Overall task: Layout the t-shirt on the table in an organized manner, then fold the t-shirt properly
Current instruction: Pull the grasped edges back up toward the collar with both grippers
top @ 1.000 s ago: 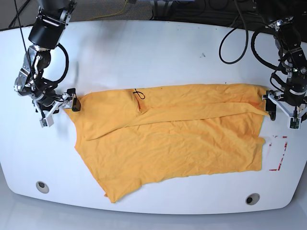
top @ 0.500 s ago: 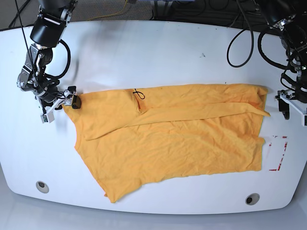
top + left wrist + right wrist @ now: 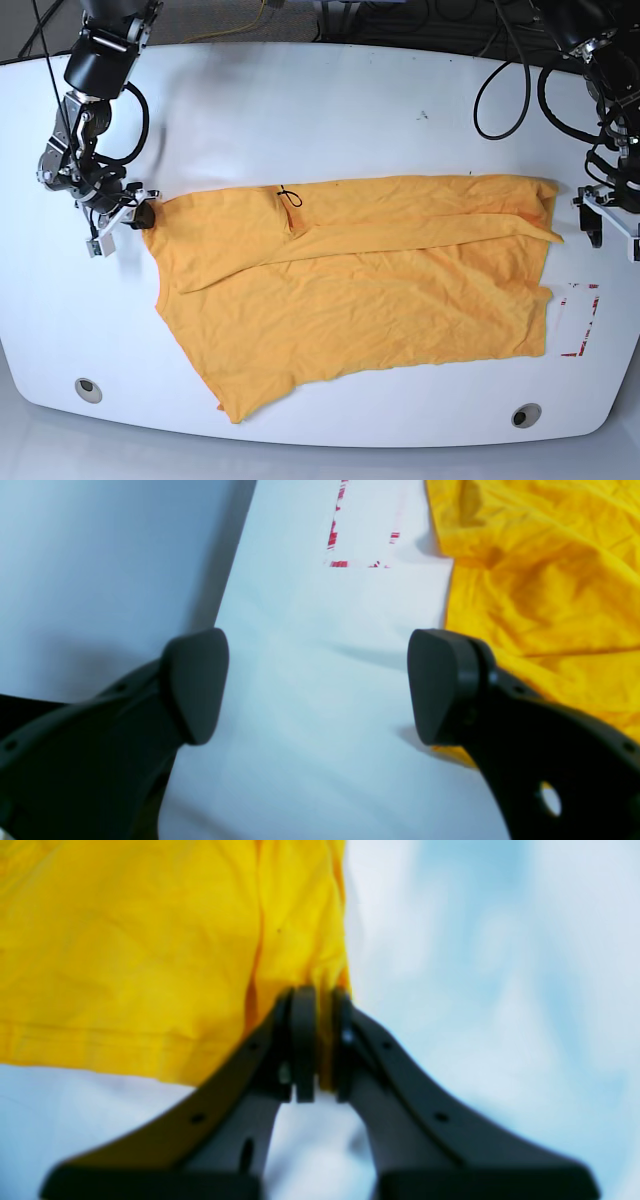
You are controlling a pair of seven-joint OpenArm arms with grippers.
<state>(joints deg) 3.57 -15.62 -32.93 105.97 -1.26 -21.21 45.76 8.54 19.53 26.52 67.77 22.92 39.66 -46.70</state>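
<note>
Lying flat, t-shirt (image 3: 360,290) long axis crosswise, right gripper (image 3: 320,1040) pinching corner

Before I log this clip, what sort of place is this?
Likely a robotics lab workstation: two arms mounted over a glossy white table, a red tape rectangle marking a spot, grey grommets, and cables trailing off the back edge. An orange-yellow t-shirt is the only work item.
</note>
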